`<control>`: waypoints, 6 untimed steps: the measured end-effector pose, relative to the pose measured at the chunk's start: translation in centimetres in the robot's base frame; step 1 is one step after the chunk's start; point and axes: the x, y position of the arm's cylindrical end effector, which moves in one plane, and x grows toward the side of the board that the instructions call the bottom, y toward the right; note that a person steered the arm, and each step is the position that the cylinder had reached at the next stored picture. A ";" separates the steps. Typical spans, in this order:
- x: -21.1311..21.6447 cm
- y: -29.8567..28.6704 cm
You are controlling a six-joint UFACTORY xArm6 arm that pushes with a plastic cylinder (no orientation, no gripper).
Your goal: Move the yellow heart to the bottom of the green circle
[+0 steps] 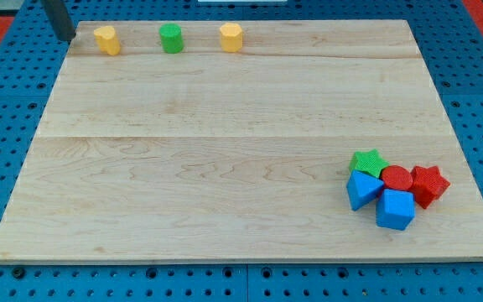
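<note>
The yellow heart (106,39) is seen near the view's top left corner of the wooden board (225,151), standing upright on the board's top strip. To its right, along the same row, the green circle (171,38) is placed, with a clear gap of bare wood between the two. Further right in that row, a second yellow block (231,37), of a roughly hexagonal shape, is set at a similar spacing from the green circle. The three are lined up level with one another, and none is touching another.

My tip (65,37) is found at the view's left of the yellow heart, just beside it but apart from it, at the board's top left edge. Only the lower part of the dark rod is shown, since the rest is cut off by the view's top. No fingers are carried by this rod, so nothing is held or clasped by it; no block is touched by the tip.

Well apart from all this, near the view's bottom right corner, a tight cluster of five blocks is gathered. A green star (369,161) is placed at its top, a red circle (397,178) and a red star (428,184) to the right, a blue triangular block (362,190) at the left, and a blue cube-like block (395,209) at the bottom. These are pressed closely together.

The board is laid on a blue perforated surface (7,134).
</note>
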 end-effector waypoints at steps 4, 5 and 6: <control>1.3 4.5; 2.1 6.8; 1.6 12.2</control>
